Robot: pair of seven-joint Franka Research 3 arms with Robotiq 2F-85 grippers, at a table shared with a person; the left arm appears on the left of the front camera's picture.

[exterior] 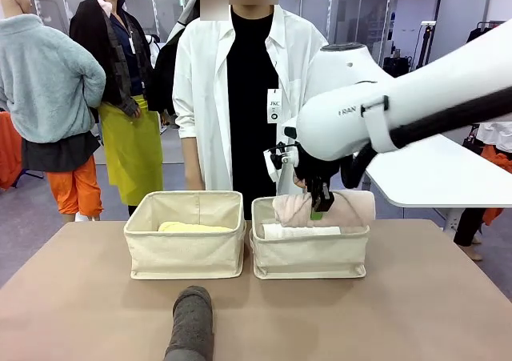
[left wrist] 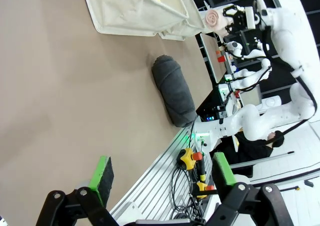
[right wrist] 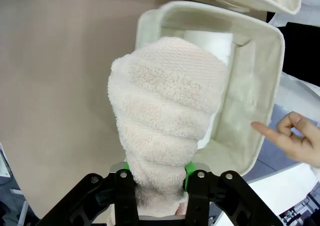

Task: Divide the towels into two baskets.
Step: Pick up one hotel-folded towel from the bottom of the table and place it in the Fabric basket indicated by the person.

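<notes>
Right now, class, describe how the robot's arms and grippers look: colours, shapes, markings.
The right arm is glossy white with rounded joints, grey lettering near the wrist and a black cable running along it. The right gripper and left gripper are black, two-fingered, with green pads.

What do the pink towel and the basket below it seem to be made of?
Pink towel: probably terry cloth, matte, with a looped, nubby pile. Basket: seemingly cream canvas, matte; its soft walls crease slightly and show seams.
</notes>
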